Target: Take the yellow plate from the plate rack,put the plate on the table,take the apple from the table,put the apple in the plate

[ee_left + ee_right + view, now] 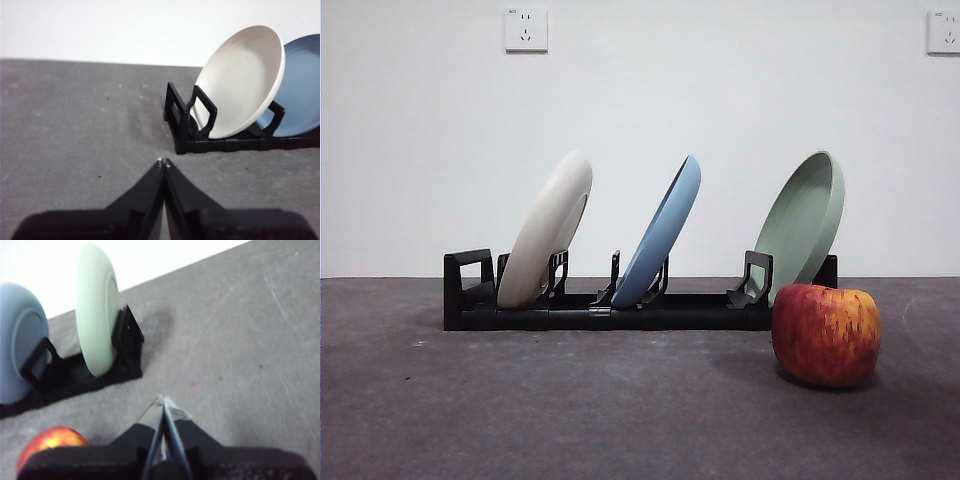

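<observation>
Leftmost on the dark grey surface (520,400) stands the blocky end piece of the plate rack (610,312), a long low black frame running across the front view. Its first slot holds the yellow plate (548,232) — cream-coloured, standing on edge and leaning to the right against its prongs. Next along, the blue plate (662,235) leans the same way in the middle slot, and the sage-green plate (802,222) stands tilted in the last slot at the rack's right end, its hollow face turned toward the front camera.

Just in front of that right end, beside the green plate, the apple (826,334) sits on the surface, red with yellow-orange streaks, apart from the plates. Two wall sockets (525,30) show on the white wall behind.

Neither arm enters the front view. From the left wrist, the left end effector (163,161) hangs over bare surface near the rack's end piece, apart from the yellow plate — its black jaws are pressed together, holding nothing. From the right wrist, the right end effector (163,401) is likewise closed to a thin seam and empty, above the surface near the green plate, with the apple close by it.
</observation>
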Available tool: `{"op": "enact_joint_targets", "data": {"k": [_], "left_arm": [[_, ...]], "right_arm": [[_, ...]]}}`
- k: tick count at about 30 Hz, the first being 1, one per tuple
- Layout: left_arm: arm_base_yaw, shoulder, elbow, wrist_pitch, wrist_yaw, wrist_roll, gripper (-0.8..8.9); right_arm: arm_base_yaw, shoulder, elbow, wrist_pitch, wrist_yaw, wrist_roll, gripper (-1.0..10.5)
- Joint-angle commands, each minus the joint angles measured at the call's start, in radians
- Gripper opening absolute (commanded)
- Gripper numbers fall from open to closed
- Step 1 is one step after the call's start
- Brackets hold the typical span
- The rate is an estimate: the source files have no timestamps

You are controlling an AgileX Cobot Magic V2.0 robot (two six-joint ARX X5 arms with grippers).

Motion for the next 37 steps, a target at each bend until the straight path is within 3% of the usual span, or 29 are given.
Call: {"op": "enact_joint_targets", "data": {"k": [1, 6, 13, 17, 21, 26, 28, 29, 32, 37], "left_arm": [[0.003, 0.037, 0.057, -0.002, 0.005, -0.039, -0.07], [0.003, 0.182, 0.193, 0.005, 0.005, -0.044, -0.07], [0.003, 0.445, 0.409, 0.015, 0.011, -0.028, -0.07], [0.003, 0.612, 0.534, 0.008, 0.103, -0.025, -0.07], [0.003, 0.783, 0.658, -0.010, 0.261, -0.025, -0.06], [-0.001, 0.995, 0.827, -0.077, 0.446, -0.026, -0.01], [-0.010, 1.064, 0.890, -0.118, 0.469, -0.026, 0.01], [-0.017, 1.103, 0.928, -0.147, 0.472, -0.026, 0.15], [-0.056, 1.258, 1.075, -0.231, 0.471, -0.025, 2.30], [-0.141, 1.462, 1.270, -0.278, 0.465, -0.025, 2.29]], "right_arm": [[0.000, 0.051, 0.069, 0.003, -0.001, 0.024, -0.1], [0.000, 0.197, 0.207, -0.018, -0.018, 0.025, -0.1], [0.000, 0.430, 0.407, -0.048, -0.148, -0.039, -0.1], [0.000, 0.565, 0.516, -0.106, -0.223, -0.079, -0.1], [0.000, 0.685, 0.616, -0.182, -0.340, -0.146, 0.0], [0.000, 0.789, 0.690, -0.219, -0.461, -0.166, 0.0], [0.000, 0.811, 0.703, -0.219, -0.478, -0.169, 0.2], [0.000, 0.820, 0.707, -0.219, -0.477, -0.169, 0.6], [0.000, 0.838, 0.710, -0.220, -0.472, -0.169, 2.6], [0.000, 0.841, 0.710, -0.220, -0.470, -0.169, 2.6]]}}
